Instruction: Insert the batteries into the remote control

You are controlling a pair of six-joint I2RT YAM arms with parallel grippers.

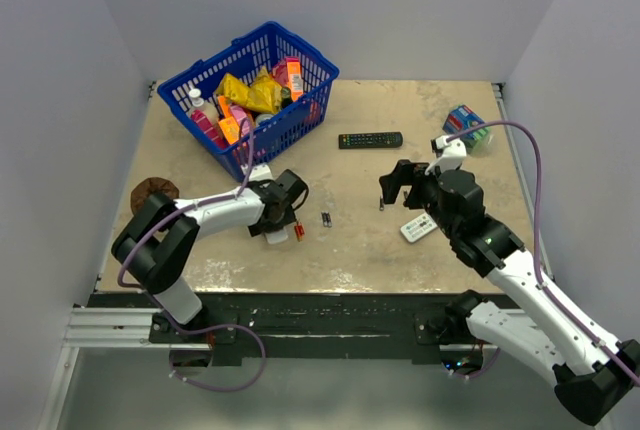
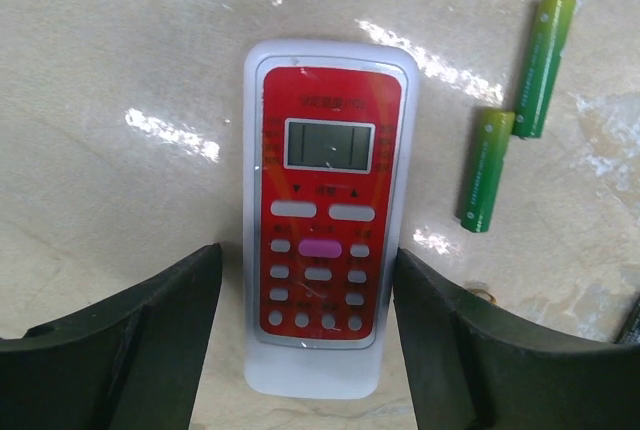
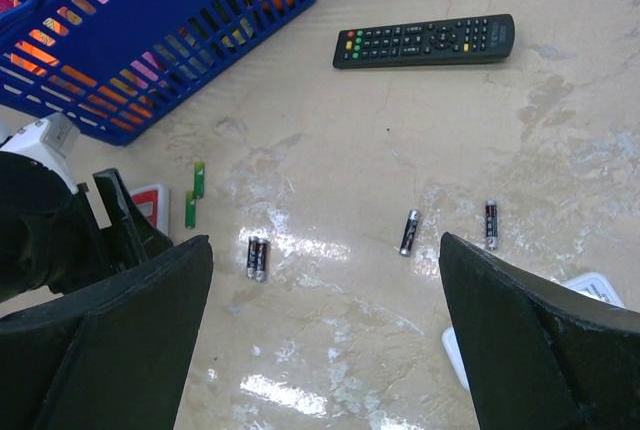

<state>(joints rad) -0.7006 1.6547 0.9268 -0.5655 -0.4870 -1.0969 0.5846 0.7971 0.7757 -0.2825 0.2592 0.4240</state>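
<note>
Grasping step: the left gripper (image 2: 308, 258) straddles the remote control (image 2: 325, 130), jaws spread but not pinching. The right gripper (image 3: 325, 240) has its jaws wide and empty. Next, probably clamp and flip it.

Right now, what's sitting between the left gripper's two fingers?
The remote control, face up, lies between the fingers of the left gripper, as the left wrist view shows.

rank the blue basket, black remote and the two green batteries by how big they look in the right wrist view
1. blue basket, partly out of frame
2. black remote
3. green batteries: both look alike, so tied
</note>
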